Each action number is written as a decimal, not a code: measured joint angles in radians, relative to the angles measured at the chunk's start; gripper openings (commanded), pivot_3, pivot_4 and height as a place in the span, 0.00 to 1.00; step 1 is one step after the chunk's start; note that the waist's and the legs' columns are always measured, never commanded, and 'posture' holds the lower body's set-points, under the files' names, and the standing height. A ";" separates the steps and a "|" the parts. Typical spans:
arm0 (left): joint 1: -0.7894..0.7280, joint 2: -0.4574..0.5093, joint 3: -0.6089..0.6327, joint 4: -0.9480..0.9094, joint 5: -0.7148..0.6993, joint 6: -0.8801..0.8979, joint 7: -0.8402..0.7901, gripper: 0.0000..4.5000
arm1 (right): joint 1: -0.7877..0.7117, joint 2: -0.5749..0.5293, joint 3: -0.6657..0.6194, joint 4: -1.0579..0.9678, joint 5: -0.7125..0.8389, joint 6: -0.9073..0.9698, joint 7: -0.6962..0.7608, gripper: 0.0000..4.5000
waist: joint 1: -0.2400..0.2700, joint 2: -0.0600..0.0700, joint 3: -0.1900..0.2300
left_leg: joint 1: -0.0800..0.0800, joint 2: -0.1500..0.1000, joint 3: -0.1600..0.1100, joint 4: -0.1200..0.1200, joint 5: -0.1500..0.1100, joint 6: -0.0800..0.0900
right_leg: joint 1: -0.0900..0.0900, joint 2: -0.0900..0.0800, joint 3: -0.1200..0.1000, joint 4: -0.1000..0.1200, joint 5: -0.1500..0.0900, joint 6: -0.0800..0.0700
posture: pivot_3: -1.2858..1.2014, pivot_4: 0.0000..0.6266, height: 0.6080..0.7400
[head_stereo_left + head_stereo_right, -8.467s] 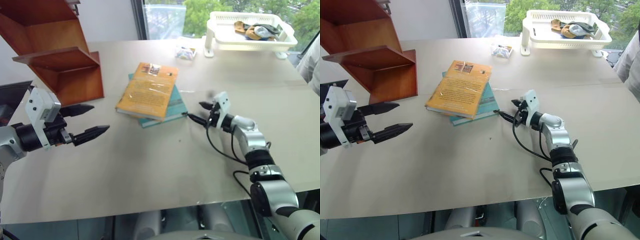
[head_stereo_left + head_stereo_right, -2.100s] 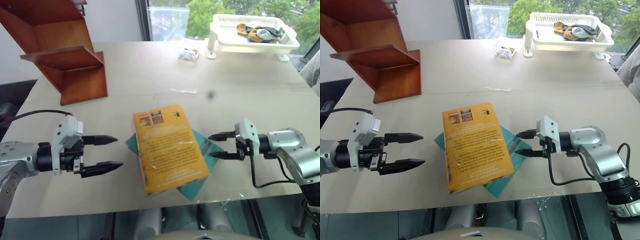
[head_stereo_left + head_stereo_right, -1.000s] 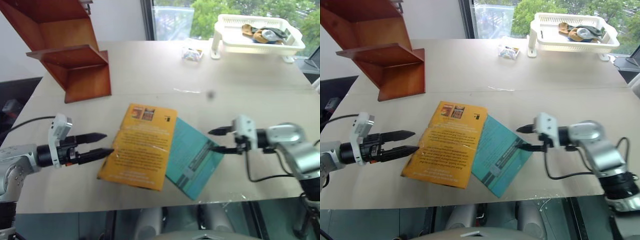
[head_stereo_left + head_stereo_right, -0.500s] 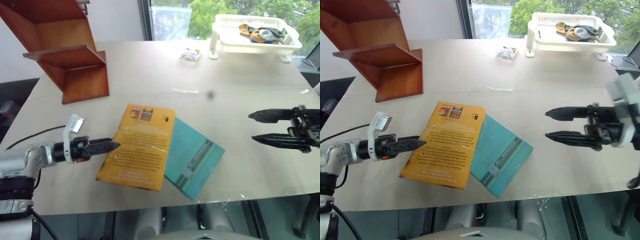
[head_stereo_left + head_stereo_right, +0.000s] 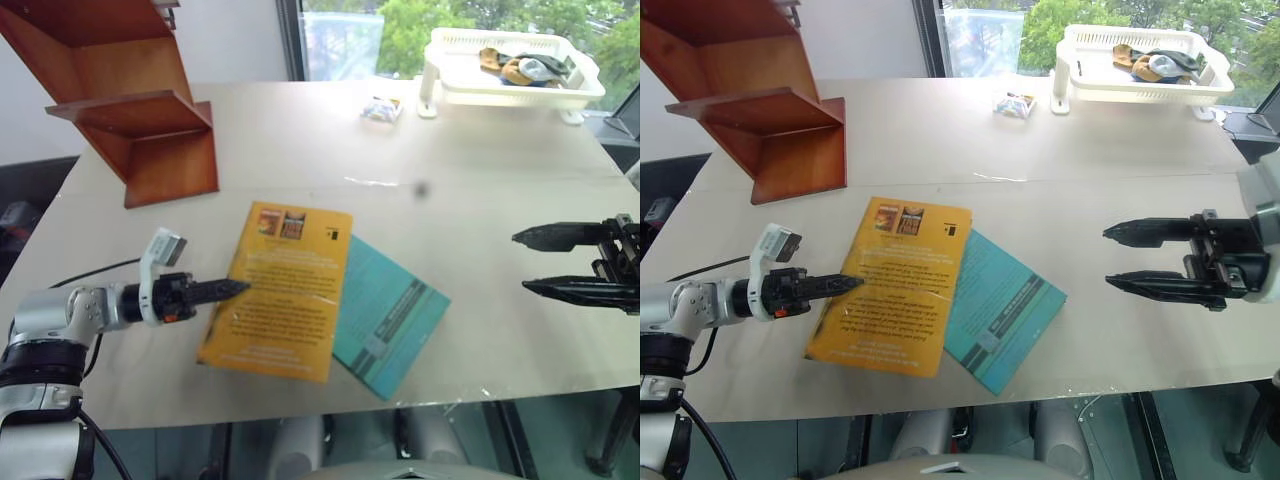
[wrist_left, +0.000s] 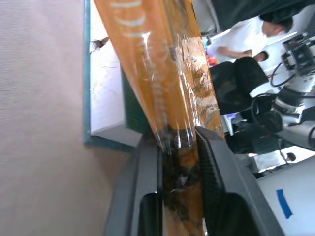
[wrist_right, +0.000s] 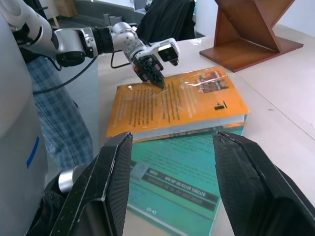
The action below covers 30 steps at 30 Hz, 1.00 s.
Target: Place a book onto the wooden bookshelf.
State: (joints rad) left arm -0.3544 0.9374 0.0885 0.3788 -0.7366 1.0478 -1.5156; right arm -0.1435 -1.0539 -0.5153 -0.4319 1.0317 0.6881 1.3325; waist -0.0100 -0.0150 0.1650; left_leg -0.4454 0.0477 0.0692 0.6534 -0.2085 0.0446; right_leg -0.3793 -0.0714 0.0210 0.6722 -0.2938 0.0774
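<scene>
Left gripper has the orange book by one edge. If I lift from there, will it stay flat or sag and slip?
The book will probably sag: it is a wide paperback pinched at one edge by the left gripper. Its glossy cover may slip. It partly overlaps the teal book, which could shift.

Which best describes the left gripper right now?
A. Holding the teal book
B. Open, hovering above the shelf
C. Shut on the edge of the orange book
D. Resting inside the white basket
C: the left gripper has its fingers pinched on the book at its edge, as the left wrist view shows.
</scene>
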 measured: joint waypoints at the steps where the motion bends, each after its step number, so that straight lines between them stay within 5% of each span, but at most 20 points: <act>1: 0.010 -0.001 0.011 -0.007 -0.005 0.004 0.007 0.09 | 0.004 0.000 -0.001 0.005 -0.007 -0.008 0.012 0.59 | 0.000 0.000 0.000 | 0.000 0.000 0.000 0.000 0.000 0.000 | 0.000 0.000 0.000 0.000 0.000 0.000 | 0.52 0.24 1.00; 14: 0.098 0.012 0.279 -0.257 -0.109 0.024 0.152 0.08 | -0.007 -0.009 0.006 0.172 -0.129 -0.105 0.097 0.59 | 0.003 -0.001 0.000 | 0.000 0.000 -0.001 0.000 0.000 0.000 | 0.000 -0.001 -0.001 0.000 0.000 0.000 | 0.52 0.24 1.00; 22: -0.317 -0.001 0.276 -0.504 -0.108 -0.110 0.385 0.08 | -0.183 -0.003 0.043 0.448 -0.175 -0.177 0.149 0.59 | 0.010 -0.002 0.002 | -0.002 -0.006 -0.001 0.002 0.000 0.000 | 0.000 0.000 -0.001 -0.001 0.000 0.000 | 0.52 0.24 1.00; 30: -0.592 0.060 0.037 -0.412 0.274 -0.453 0.521 0.08 | -0.294 0.043 0.064 0.719 -0.192 -0.203 0.189 0.59 | -0.003 -0.002 0.003 | -0.002 -0.006 0.004 0.001 0.002 -0.002 | 0.000 0.002 0.001 -0.003 0.000 0.001 | 0.52 0.24 1.00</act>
State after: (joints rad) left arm -0.9466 0.9979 0.1260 -0.0328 -0.4623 0.5953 -0.9946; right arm -0.4374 -1.0107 -0.4513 0.2875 0.8395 0.4852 1.5215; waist -0.0134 -0.0171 0.1685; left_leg -0.4475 0.0416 0.0728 0.6541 -0.2068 0.0421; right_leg -0.3793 -0.0698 0.0219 0.6696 -0.2936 0.0781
